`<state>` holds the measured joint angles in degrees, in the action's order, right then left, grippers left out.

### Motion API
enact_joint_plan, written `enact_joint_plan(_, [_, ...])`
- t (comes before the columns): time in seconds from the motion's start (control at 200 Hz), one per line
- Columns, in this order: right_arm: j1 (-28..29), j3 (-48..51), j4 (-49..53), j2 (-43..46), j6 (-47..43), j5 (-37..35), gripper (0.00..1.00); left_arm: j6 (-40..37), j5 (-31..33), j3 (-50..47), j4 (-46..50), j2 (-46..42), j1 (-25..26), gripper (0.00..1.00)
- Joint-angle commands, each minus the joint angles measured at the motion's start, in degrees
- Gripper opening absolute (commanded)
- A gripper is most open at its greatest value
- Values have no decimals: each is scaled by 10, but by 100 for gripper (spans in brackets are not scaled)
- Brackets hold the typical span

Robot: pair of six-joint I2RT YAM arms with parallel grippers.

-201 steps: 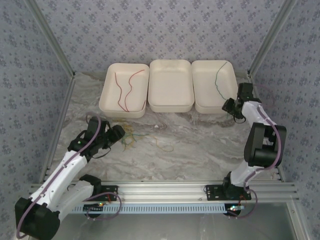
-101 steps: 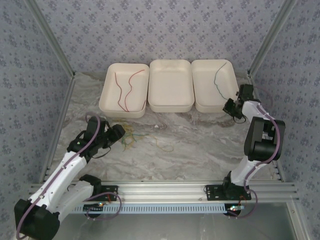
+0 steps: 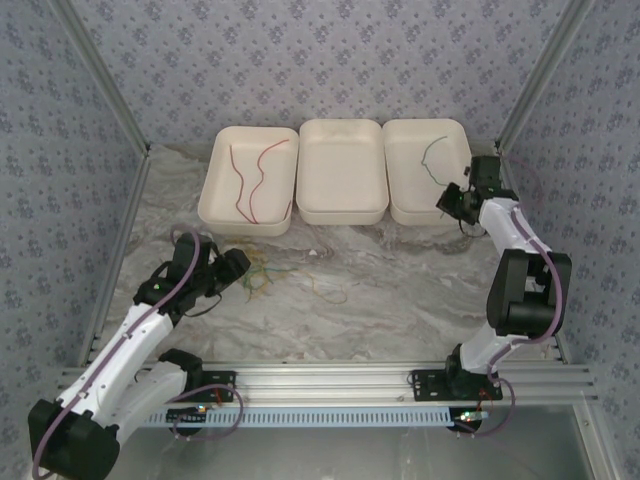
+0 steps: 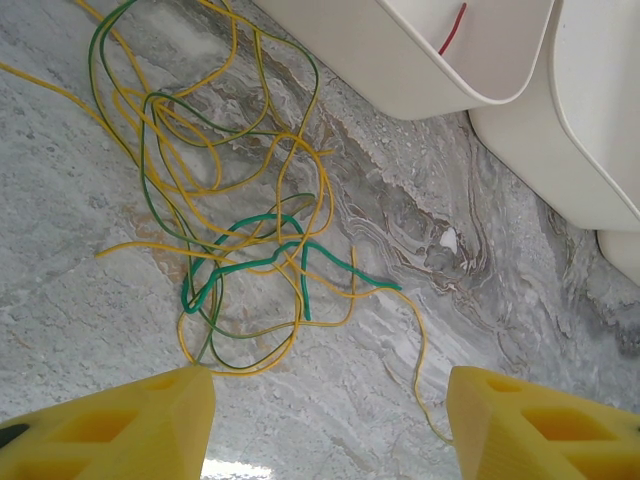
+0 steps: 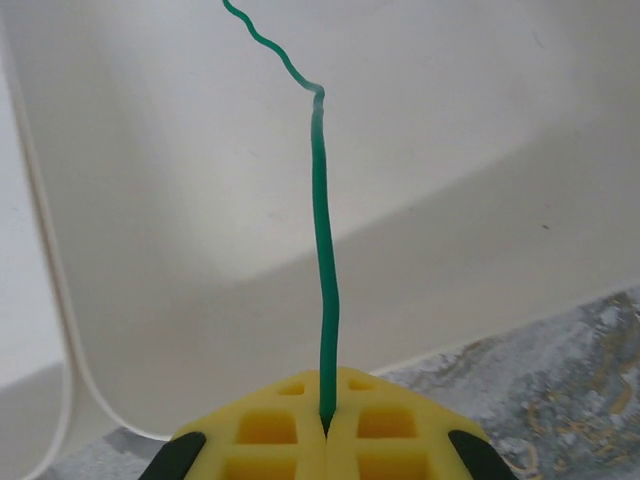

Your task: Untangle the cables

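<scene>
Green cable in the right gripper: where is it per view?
Top external: green cable curls inside the right-hand tray, near end at the right gripper.
Right wrist: green cable rises from the shut right gripper, against the right-hand tray.
Left wrist: green strands in the table tangle are other cables.
Shared landmark: that white tray.

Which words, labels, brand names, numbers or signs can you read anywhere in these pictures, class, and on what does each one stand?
None can be read.
The three white rectangular trays, the yellow jaws, the thin green cable, the grey marbled table and the blue patterned wall bear no writing.
Anything printed on the black arm base plates is too small to tell.
</scene>
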<state>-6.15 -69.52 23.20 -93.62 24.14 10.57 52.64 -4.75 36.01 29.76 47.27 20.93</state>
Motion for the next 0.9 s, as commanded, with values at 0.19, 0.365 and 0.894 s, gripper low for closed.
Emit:
enact_joint_plan(0.19, [23,-124,18,-111,98,53,0,3,-10,7,1,-20,-4,63])
enact_joint_plan(0.365, [47,-178,28,-176,130,45,0,-1,-8,12,11,-24,-4,63])
enact_joint_plan(0.894, [61,-230,94,-210,94,-20,39,1,-10,11,10,-30,-4,64])
